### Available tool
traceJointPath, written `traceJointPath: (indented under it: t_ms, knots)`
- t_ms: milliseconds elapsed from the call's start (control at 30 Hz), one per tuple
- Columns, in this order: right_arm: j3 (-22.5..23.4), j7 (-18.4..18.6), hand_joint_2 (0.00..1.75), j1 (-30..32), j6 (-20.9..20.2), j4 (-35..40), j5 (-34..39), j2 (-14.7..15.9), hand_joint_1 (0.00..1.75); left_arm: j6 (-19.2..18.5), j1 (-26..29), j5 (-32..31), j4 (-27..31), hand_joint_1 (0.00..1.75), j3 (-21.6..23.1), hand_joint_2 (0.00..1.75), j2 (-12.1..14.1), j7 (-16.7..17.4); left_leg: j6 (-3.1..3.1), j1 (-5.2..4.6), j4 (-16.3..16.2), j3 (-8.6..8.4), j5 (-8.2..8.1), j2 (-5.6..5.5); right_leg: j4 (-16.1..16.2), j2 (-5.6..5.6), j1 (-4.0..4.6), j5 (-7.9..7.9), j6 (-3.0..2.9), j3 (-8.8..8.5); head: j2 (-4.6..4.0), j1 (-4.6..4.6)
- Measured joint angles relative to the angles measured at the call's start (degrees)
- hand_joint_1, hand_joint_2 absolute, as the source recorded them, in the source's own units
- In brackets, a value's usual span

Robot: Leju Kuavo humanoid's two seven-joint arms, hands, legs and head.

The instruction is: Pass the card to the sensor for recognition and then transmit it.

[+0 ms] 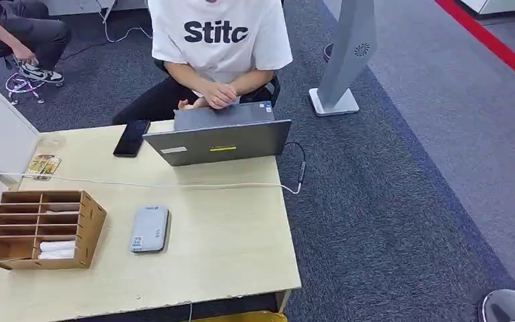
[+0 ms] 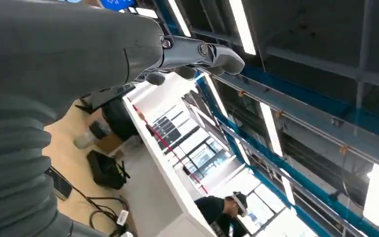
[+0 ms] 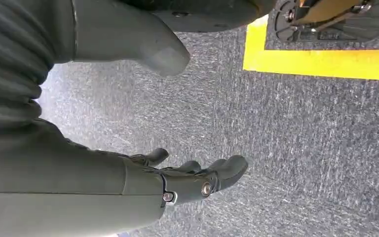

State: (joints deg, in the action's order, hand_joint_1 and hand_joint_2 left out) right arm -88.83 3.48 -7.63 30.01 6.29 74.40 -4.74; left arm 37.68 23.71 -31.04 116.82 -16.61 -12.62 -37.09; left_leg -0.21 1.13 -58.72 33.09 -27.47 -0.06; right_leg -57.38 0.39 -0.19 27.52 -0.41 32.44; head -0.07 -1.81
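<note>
Left hand (image 2: 187, 59) empty, fingers apart, right hand (image 3: 177, 173) likewise, sensor (image 1: 149, 229) mid-table (image 1: 241, 255)

Head cam: high, looking fwd and down on light wood table (image 1: 228, 248), laptop (image 1: 218, 139) and seated person (image 1: 218, 40) at far edge, grey carpet (image 1: 402, 201) to the right. Left wrist cam: close behind left hand (image 2: 192, 54), tilted up at ceiling lights (image 2: 242, 24). Right wrist cam: close behind right hand (image 3: 197, 177), facing down at carpet w/ yellow floor line (image 3: 321, 64). Shared by head and right wrist: carpet.
</note>
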Motion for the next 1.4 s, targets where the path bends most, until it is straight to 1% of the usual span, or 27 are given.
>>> traceJointPath:
  t_ms: [67,167,233,300,367,433,467,500,533,567,633,667,733,767,800,867,933,967,1033,1100,1167,1200,1233,1300,1333,1367,1400]
  knots:
    - [0.04,0.0,1.75,0.01,0.0,0.0,0.0,0.0,0.0,-0.17,0.22,0.06,0.33,0.0,-0.79,1.75,-0.79,-0.13,-0.04,0.0,0.0,0.0,0.03,0.0,0.0,0.0,0.0,0.0,0.0,-0.01,0.0,0.0]
    - [0.35,-0.11,1.75,-0.01,0.17,0.0,0.07,-0.04,0.0,-2.53,0.05,3.31,0.4,0.0,-3.64,1.75,-2.85,0.61,-0.06,0.0,0.0,-0.02,0.04,-0.02,-0.01,-0.01,0.0,0.0,0.0,-0.05,0.0,0.0]
    - [0.42,-0.09,1.75,0.04,0.24,0.0,0.09,-0.15,0.0,-3.91,-0.62,8.69,-0.88,0.0,-8.32,1.75,-4.34,0.85,-0.06,-0.01,0.0,-0.05,0.04,0.0,-0.01,0.05,0.0,-0.01,0.0,-0.06,0.0,0.0]
    - [0.42,-0.07,1.75,0.02,0.39,0.0,-0.07,-0.31,0.0,-3.43,-2.43,11.09,-4.62,0.0,-13.43,1.75,-4.91,-0.16,-0.06,0.01,0.0,-0.07,0.04,-0.03,-0.01,0.02,0.0,0.0,-0.01,-0.05,0.0,0.02]
    - [0.42,-0.07,1.75,0.02,0.79,0.0,-0.59,-0.46,0.0,-3.12,-6.07,10.84,-10.85,0.0,-21.27,1.75,-5.43,-1.64,-0.07,0.01,0.01,-0.06,0.05,-0.05,-0.01,0.0,0.01,0.01,-0.02,-0.05,0.0,0.0]
    - [0.42,-0.07,1.75,0.01,0.87,0.0,-1.12,-0.52,0.0,-0.8,-10.47,7.22,-18.44,0.0,-29.51,1.75,-5.34,-2.19,-0.09,0.02,0.03,-0.06,0.06,-0.02,-0.03,0.01,0.01,0.01,-0.02,-0.07,0.0,0.0]
    - [0.39,-0.07,1.75,0.02,0.87,0.0,-1.38,-0.57,0.0,0.6,-12.68,4.64,-23.03,0.0,-33.81,1.75,-4.71,-2.17,-0.1,0.02,0.04,-0.07,0.06,-0.01,-0.03,0.03,0.01,0.01,-0.02,-0.07,0.0,0.0]
    - [0.33,-0.15,1.75,0.02,0.87,0.0,-1.64,-0.61,0.0,0.86,-15.86,2.75,-30.87,0.0,-40.3,1.75,-3.06,-1.04,-0.1,0.03,0.06,-0.07,0.07,0.0,-0.04,0.04,0.02,0.03,-0.05,-0.08,0.0,-0.04]
    - [0.29,-0.33,1.75,0.0,0.85,0.0,-1.83,-0.61,0.0,0.76,-17.88,2.85,-36.63,0.0,-44.41,1.75,-1.53,0.38,-0.11,0.04,0.07,-0.1,0.06,0.06,-0.08,0.12,0.03,0.04,-0.08,-0.08,0.0,0.0]
    - [0.28,-0.59,1.75,0.0,0.85,0.0,-2.12,-0.61,0.0,1.07,-19.53,2.14,-41.99,0.0,-48.41,1.75,-0.09,2.57,-0.12,0.04,0.07,-0.13,0.06,0.11,-0.1,0.19,0.04,0.04,-0.09,-0.08,0.0,0.07]
    - [0.24,-0.7,1.75,0.02,0.87,0.0,-2.56,-0.61,0.0,1.55,-21.54,-0.27,-49.69,0.0,-55.2,1.75,1.28,9.81,-0.23,0.05,0.07,-0.21,-0.01,0.13,-0.11,0.28,0.04,0.05,-0.1,-0.07,0.0,0.28]
    - [0.2,-0.66,1.75,0.02,0.87,0.0,-2.91,-0.61,0.0,1.84,-22.46,-2.02,-54.34,0.0,-59.4,1.75,1.8,16.04,-0.23,0.03,0.06,-0.21,-0.01,0.11,-0.1,0.24,0.03,0.07,-0.11,-0.06,0.0,0.31]
    - [0.11,-0.39,1.75,0.0,0.85,0.0,-3.67,-0.61,0.0,1.88,-23.3,-8.59,-58.36,0.0,-62.78,1.75,1.85,28.4,-0.22,0.01,0.03,-0.18,-0.01,-0.02,-0.09,0.11,0.02,0.1,-0.09,-0.07,0.0,0.24]
    - [0.04,0.04,1.75,-0.05,0.79,0.0,-4.15,-0.63,0.0,1.9,-23.73,-16.54,-59.92,0.0,-64.36,1.75,1.33,36.94,-0.21,0.01,0.01,-0.16,-0.01,-0.05,-0.07,0.06,0.02,0.11,-0.08,-0.1,0.0,0.16]
    - [-0.07,0.42,1.75,-0.06,0.81,0.0,-4.37,-0.63,0.0,1.9,-24.22,-24.75,-61.6,0.0,-65.64,1.75,1.08,43.21,-0.2,0.0,0.01,-0.14,-0.02,-0.1,-0.04,-0.01,0.01,0.12,-0.05,-0.13,0.0,0.02]
    - [-0.22,0.83,1.75,-0.07,0.7,0.0,-5.44,-0.63,0.0,1.92,-25.22,-34.87,-66.01,0.0,-67.6,1.75,0.97,51.62,-0.1,-0.08,0.0,-0.15,-0.08,-0.15,-0.02,-0.07,-0.06,0.12,-0.04,-0.15,0.0,0.0]
    - [-0.28,1.5,1.75,-0.1,0.07,0.0,-7.16,-0.7,0.0,1.95,-25.86,-34.34,-71.4,0.0,-67.98,1.75,1.19,55.4,-0.07,-0.13,0.0,-0.22,-0.1,-0.12,-0.02,-0.03,-0.12,0.11,-0.03,-0.16,0.0,0.11]
    - [-0.31,1.73,1.75,-0.1,-0.04,0.0,-7.83,-0.7,0.0,1.95,-26.27,-34.56,-74.46,0.0,-67.98,1.75,1.35,55.43,-0.07,-0.13,0.0,-0.22,-0.09,-0.12,-0.02,-0.03,-0.12,0.1,-0.02,-0.16,0.0,0.13]
    - [-0.31,1.84,1.75,-0.09,0.11,0.0,-8.24,-0.7,0.0,1.33,-26.83,-37.6,-81.84,0.0,-67.78,1.75,2.09,52.75,-0.03,-0.11,-0.01,-0.23,-0.05,-0.13,-0.03,-0.04,-0.11,0.1,-0.01,-0.16,0.0,0.09]
    - [-0.31,1.77,1.75,-0.08,1.33,-0.02,-7.93,-0.7,0.0,-2.18,-27.03,-41.8,-88.13,0.0,-66.5,1.75,2.96,48.34,-0.05,-0.07,-0.01,-0.23,-0.04,-0.13,-0.03,-0.05,-0.06,0.09,-0.02,-0.17,0.0,0.02]
    - [-0.31,1.6,1.75,0.06,3.68,0.0,-7.69,-0.79,0.0,-5.56,-26.86,-45.73,-91.67,0.0,-64.54,1.75,4.34,43.79,-0.06,-0.05,-0.01,-0.22,-0.05,-0.07,-0.03,0.0,-0.05,0.07,-0.05,-0.17,0.0,0.0]
    - [-0.31,1.6,1.75,0.1,4.31,0.0,-7.61,-0.83,0.0,-6.36,-26.81,-46.78,-92.59,0.0,-63.89,1.75,4.63,42.7,-0.06,-0.05,-0.01,-0.24,-0.05,-0.07,-0.04,0.0,-0.04,0.07,-0.06,-0.16,0.0,0.11]
    - [-0.31,1.6,1.75,0.12,5.47,0.0,-7.65,-0.96,0.0,-7.76,-26.73,-49.95,-94.16,0.0,-62.6,1.75,5.59,41.02,-0.06,-0.04,0.0,-0.23,-0.04,-0.07,-0.05,0.0,-0.03,0.08,-0.06,-0.15,0.0,0.15]
    - [-0.33,1.66,1.75,0.12,7.35,-0.02,-8.57,-1.09,0.0,-8.17,-25.78,-55.93,-96.05,0.0,-58.9,1.75,6.44,39.01,-0.07,-0.01,0.01,-0.24,-0.05,-0.02,-0.06,0.05,0.0,0.1,-0.1,-0.14,0.0,0.15]
    - [-0.33,1.64,1.75,0.14,8.22,-0.11,-9.14,-1.22,0.0,-7.76,-25.2,-56.11,-96.72,0.0,-56.47,1.75,6.7,38.42,-0.07,0.0,0.01,-0.25,-0.05,0.0,-0.06,0.07,0.0,0.1,-0.11,-0.13,0.0,0.17]
    - [-0.33,1.64,1.75,0.13,9.03,-0.42,-9.62,-1.44,0.0,-7.3,-24.46,-56.11,-97.64,0.0,-52.16,1.75,7.2,37.72,-0.07,0.0,0.01,-0.22,-0.05,0.01,-0.06,0.07,0.01,0.11,-0.11,-0.12,0.0,0.17]
    - [-0.33,1.64,1.75,0.12,9.22,-0.59,-9.64,-1.6,0.0,-7.1,-24.13,-56.04,-98.03,0.0,-50.31,1.75,7.6,37.55,-0.07,0.0,0.01,-0.21,-0.05,-0.01,-0.06,0.05,0.01,0.12,-0.1,-0.11,0.0,0.11]
